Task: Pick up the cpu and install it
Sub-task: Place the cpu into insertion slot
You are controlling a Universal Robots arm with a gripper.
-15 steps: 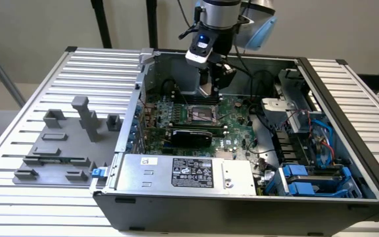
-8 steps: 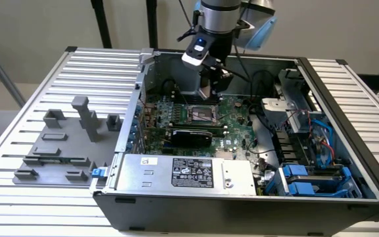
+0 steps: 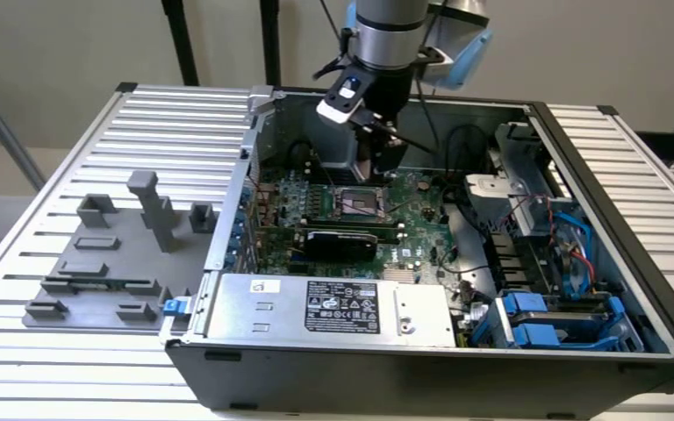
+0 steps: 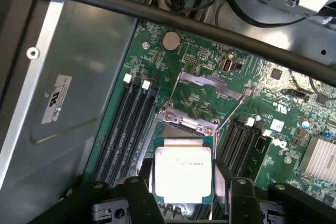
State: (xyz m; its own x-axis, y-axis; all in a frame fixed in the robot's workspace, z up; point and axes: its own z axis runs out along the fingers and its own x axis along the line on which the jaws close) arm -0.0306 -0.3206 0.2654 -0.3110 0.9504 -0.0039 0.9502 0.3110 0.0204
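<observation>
A slatted table point(image 3: 630, 175) carries an open computer case point(image 3: 431, 377). Inside it, we see the end effector point(image 4: 185, 195) pinching the cpu point(image 4: 184, 171) by two opposite edges, flat side up. The chip hangs just above the socket point(image 4: 181, 123), whose far edge shows just beyond the chip, so we judge the socket lies almost straight below.
</observation>
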